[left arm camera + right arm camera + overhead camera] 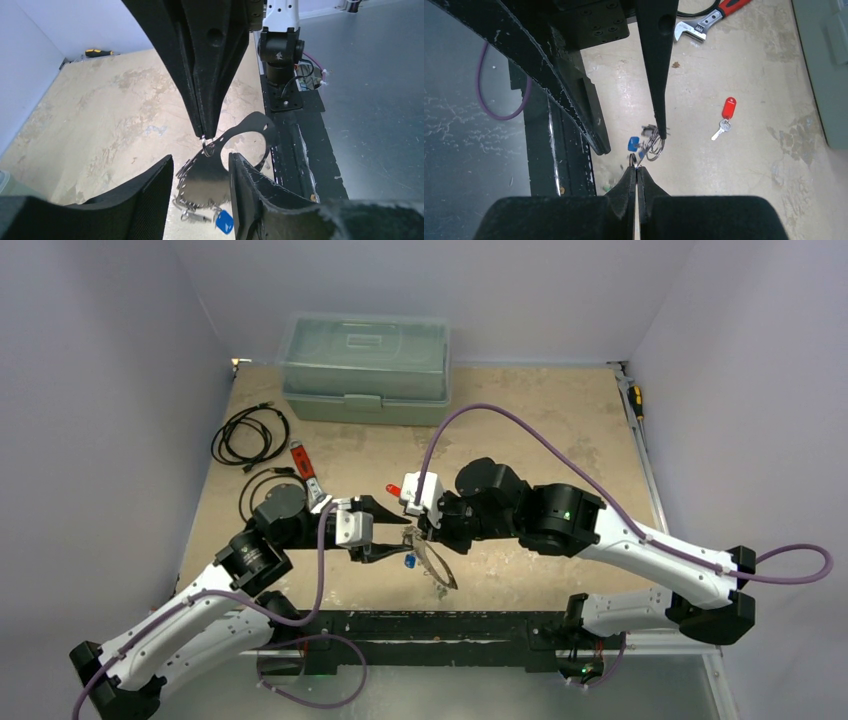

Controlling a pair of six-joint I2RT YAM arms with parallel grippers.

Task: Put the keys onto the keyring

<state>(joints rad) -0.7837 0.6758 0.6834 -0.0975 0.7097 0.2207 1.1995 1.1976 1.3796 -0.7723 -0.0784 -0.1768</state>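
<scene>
My right gripper (424,531) is shut on a small split ring (633,160) at the edge of the keyring (441,570), a large thin metal hoop that hangs well above the table. In the left wrist view the keyring (210,182) looks dark and sits between my left gripper's open fingers (145,200), and the right gripper (206,136) comes down from above. My left gripper (397,532) holds nothing. A blue-headed key (225,221) and small rings hang from the keyring's lower edge, and the blue key also shows in the right wrist view (633,144). A red-headed key (727,112) lies apart on the table.
A grey-green lidded box (365,368) stands at the back. Coiled black cables (250,435) and a red-handled wrench (305,468) lie at the left. A yellow screwdriver (636,400) lies by the right wall. The black front rail (539,150) is well below the grippers.
</scene>
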